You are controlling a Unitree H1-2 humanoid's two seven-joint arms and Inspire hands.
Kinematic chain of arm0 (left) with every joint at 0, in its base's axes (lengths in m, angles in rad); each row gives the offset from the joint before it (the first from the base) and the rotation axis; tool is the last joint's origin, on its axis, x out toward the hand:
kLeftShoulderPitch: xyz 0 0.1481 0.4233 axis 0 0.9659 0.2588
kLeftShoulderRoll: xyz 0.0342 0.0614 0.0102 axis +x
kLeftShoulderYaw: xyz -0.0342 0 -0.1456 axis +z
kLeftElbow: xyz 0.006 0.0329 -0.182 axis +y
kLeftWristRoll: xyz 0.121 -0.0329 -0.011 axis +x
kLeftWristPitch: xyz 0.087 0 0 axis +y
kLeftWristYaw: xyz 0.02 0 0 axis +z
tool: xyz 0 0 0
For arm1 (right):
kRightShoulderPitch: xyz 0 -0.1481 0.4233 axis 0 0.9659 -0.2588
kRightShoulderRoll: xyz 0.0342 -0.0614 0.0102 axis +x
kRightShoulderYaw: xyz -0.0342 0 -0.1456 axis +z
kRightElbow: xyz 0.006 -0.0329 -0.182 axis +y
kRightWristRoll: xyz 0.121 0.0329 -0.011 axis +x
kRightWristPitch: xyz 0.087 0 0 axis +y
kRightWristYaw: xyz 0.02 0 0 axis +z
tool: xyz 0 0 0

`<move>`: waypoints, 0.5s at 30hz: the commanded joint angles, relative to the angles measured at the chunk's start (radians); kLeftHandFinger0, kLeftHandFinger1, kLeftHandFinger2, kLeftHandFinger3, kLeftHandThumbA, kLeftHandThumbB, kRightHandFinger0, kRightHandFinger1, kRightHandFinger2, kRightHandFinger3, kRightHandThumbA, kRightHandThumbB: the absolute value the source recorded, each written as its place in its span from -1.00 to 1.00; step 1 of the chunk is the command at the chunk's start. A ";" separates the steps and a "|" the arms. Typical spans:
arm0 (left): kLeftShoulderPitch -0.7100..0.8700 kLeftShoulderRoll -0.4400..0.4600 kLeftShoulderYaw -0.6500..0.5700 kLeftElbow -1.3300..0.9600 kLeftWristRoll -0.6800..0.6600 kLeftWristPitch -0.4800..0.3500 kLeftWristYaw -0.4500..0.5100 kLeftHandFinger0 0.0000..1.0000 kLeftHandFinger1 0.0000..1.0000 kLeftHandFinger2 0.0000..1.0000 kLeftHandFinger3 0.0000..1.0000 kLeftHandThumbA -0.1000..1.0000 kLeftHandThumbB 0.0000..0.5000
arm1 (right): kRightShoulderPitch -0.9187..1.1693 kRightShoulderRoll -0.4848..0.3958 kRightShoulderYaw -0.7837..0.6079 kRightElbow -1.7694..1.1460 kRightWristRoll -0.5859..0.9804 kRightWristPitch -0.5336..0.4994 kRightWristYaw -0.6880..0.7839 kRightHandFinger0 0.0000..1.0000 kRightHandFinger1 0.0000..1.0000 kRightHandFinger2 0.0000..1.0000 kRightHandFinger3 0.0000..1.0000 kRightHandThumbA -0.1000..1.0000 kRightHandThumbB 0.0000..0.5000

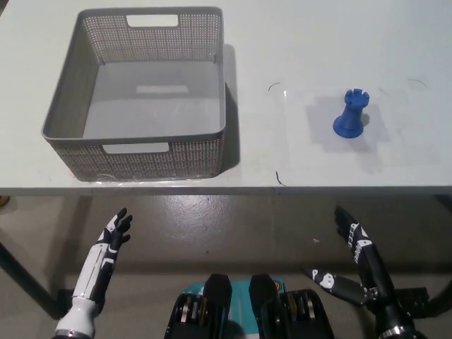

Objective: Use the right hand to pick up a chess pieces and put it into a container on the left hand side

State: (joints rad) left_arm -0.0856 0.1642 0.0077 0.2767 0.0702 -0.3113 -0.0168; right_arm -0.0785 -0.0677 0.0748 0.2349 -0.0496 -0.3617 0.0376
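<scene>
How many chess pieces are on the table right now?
1. A single blue chess piece, a rook, stands upright on the white table, to the right of the grey basket. The basket's visible interior holds none, and nothing seems hidden.

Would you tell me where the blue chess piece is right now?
In the head view, the blue chess piece stands upright on the table's right side, apart from the grey basket.
</scene>
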 commanded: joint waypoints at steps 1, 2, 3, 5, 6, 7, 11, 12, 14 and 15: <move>-0.007 0.010 -0.007 -0.035 0.012 -0.051 -0.006 1.00 1.00 1.00 1.00 1.00 -0.20 | 0.004 0.021 -0.025 -0.110 -0.078 -0.101 -0.069 1.00 1.00 1.00 1.00 1.00 -0.14; -0.005 0.011 -0.006 -0.040 0.006 -0.046 -0.010 1.00 1.00 1.00 1.00 1.00 -0.15 | 0.010 0.028 -0.031 -0.153 -0.099 -0.087 -0.085 1.00 1.00 1.00 1.00 1.00 -0.04; -0.004 0.011 -0.006 -0.041 0.004 -0.045 -0.012 1.00 1.00 1.00 1.00 1.00 -0.14 | 0.011 0.035 -0.036 -0.178 -0.095 -0.080 -0.089 1.00 1.00 1.00 1.00 1.00 -0.05; -0.003 0.011 -0.005 -0.038 0.007 -0.052 -0.008 1.00 1.00 1.00 1.00 1.00 -0.17 | 0.001 0.039 -0.046 -0.213 -0.110 -0.094 -0.101 1.00 1.00 1.00 1.00 1.00 -0.02; -0.003 0.013 -0.006 -0.037 0.015 -0.054 -0.006 1.00 1.00 1.00 1.00 1.00 -0.19 | -0.009 0.042 -0.055 -0.230 -0.120 -0.100 -0.110 1.00 1.00 1.00 1.00 1.00 0.01; -0.004 0.014 -0.007 -0.037 0.017 -0.055 -0.006 1.00 1.00 1.00 1.00 1.00 -0.19 | -0.014 0.044 -0.059 -0.234 -0.124 -0.101 -0.113 1.00 1.00 1.00 1.00 1.00 0.01; -0.007 0.011 -0.009 -0.024 0.014 -0.062 -0.010 1.00 1.00 1.00 1.00 1.00 -0.16 | -0.084 0.035 -0.092 -0.300 -0.137 -0.060 -0.125 1.00 1.00 1.00 1.00 1.00 0.16; -0.007 0.012 -0.010 -0.026 0.014 -0.058 -0.011 1.00 1.00 1.00 1.00 1.00 -0.16 | -0.106 0.033 -0.099 -0.301 -0.132 -0.066 -0.128 1.00 1.00 1.00 1.00 1.00 0.07; -0.005 0.010 -0.012 -0.031 0.014 -0.048 -0.014 1.00 1.00 1.00 1.00 1.00 -0.13 | -0.154 0.032 -0.122 -0.324 -0.147 -0.010 -0.142 1.00 1.00 1.00 1.00 1.00 0.20; -0.006 0.010 -0.011 -0.029 0.012 -0.049 -0.014 1.00 1.00 1.00 1.00 1.00 -0.13 | -0.183 0.031 -0.135 -0.325 -0.159 0.019 -0.151 1.00 1.00 1.00 1.00 1.00 0.33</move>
State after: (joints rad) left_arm -0.0842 0.1641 0.0032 0.2722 0.0768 -0.3256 -0.0214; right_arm -0.1702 -0.0364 -0.0258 -0.0312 -0.1658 -0.3809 -0.0591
